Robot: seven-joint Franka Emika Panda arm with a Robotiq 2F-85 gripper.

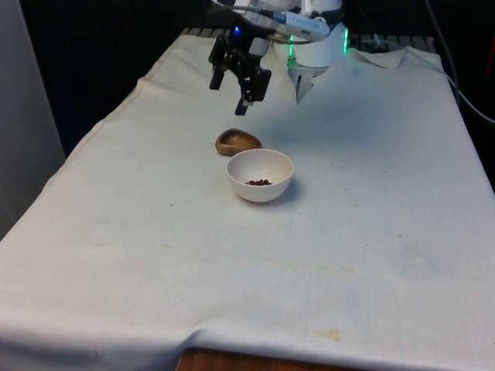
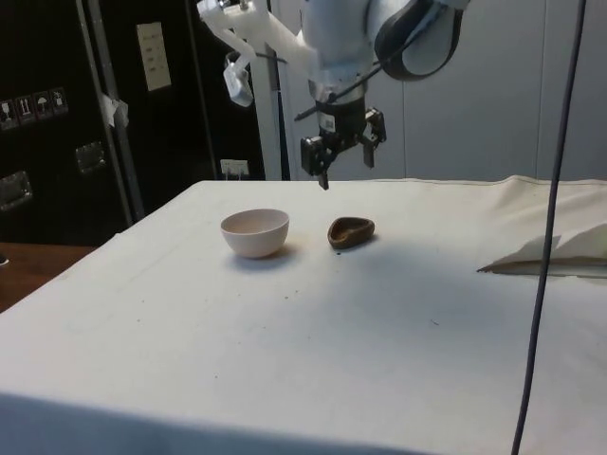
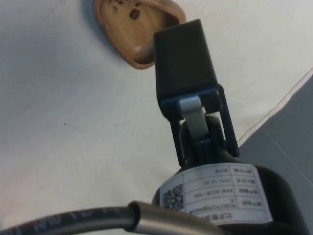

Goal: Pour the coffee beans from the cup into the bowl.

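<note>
The table (image 1: 371,255) lies under a white cloth (image 2: 379,322), wrinkled in places and lightly stained near the front edge. Above its far half the arm (image 2: 332,38) hangs with its gripper (image 1: 241,85) well clear of the surface, holding nothing; the fingers are spread wide.

The bowl (image 1: 260,175) is white and round, upright near the middle of the table, with a small heap of dark beans (image 1: 258,182) at its bottom. Just beside it, on the robot's side and slightly to the front view's left, sits the cup (image 1: 237,141): a low brown wooden vessel with an uneven, rounded rim. In the side view the cup (image 2: 351,232) and bowl stand close but apart. The wrist view shows a few dark specks inside the cup (image 3: 132,29); whether they are beans or marks in the wood I cannot say. It looks nearly empty, so the pour seems largely done.

The cup is probably light and stiff, its smooth curved wall likely to slip or tip in a pinch. The best hold would be across the rim, one finger inside and one outside. The bowl looks light enough to slide if knocked, so it is best left untouched.
</note>
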